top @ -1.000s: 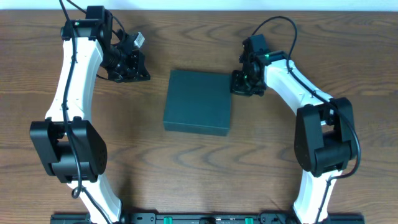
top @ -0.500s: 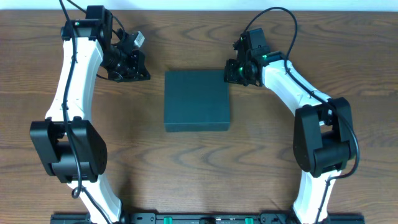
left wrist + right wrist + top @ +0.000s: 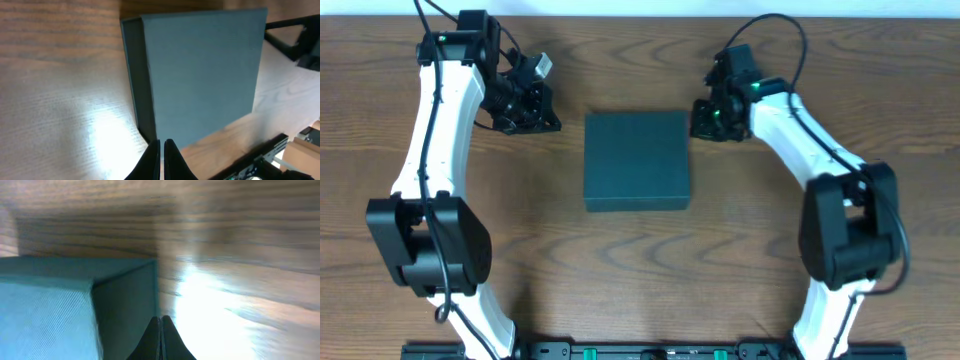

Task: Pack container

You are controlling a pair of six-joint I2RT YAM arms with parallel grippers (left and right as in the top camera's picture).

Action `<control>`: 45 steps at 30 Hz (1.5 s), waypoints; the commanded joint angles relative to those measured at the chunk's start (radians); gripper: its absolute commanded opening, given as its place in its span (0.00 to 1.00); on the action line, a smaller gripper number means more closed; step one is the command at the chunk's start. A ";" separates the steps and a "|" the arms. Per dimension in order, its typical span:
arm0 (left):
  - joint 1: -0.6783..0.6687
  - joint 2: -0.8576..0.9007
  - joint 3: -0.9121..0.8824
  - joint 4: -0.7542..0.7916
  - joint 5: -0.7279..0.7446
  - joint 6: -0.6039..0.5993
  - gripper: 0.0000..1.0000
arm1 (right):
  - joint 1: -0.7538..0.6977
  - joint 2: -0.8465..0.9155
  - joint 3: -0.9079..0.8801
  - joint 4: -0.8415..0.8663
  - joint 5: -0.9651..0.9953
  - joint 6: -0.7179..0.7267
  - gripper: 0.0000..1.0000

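Overhead, one container (image 3: 637, 160) lies flat on the wooden table (image 3: 640, 270), lid down, roughly midway between the two arms, and it is the only loose thing in view; no snack packets or other goods to pack can be seen anywhere. The right gripper (image 3: 706, 119) sits just beside the container's far right corner, low to the table, and its wrist view shows the two fingertips pressed together with that corner (image 3: 125, 295) right in front of them, which reads as a closed tip placed to nudge or square up the box rather than to grasp it (whether the tip actually touches the wall I cannot tell, the picture being blurred). The left gripper (image 3: 527, 110) is off to the container's far left, apart from it, and its fingers (image 3: 162, 162) are likewise pressed together on nothing; its camera looks across the lid (image 3: 200, 75) toward the side wall, so it seems to be waiting clear of the box. Count: one container, two arms, two closed grippers, nothing held. My judgement is that packing is about finished, since the lid is already closed.
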 commanded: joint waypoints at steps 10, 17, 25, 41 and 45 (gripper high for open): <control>0.000 -0.463 0.011 -0.143 -0.001 0.056 0.06 | -0.004 -0.525 0.038 -0.280 0.068 -0.041 0.01; 0.000 -0.786 -0.048 -0.224 0.001 0.097 0.06 | 0.101 -0.851 -0.095 -0.428 0.254 0.029 0.02; 0.000 -1.172 -0.391 -0.195 0.003 0.099 0.06 | 0.195 -1.249 -0.449 -0.435 0.241 0.071 0.01; 0.000 -1.365 -0.670 -0.099 0.067 -0.002 0.95 | 0.195 -1.426 -0.663 -0.436 0.238 0.232 0.99; 0.000 -1.365 -0.670 -0.099 0.048 -0.002 0.95 | 0.195 -1.426 -0.663 -0.436 0.238 0.232 0.99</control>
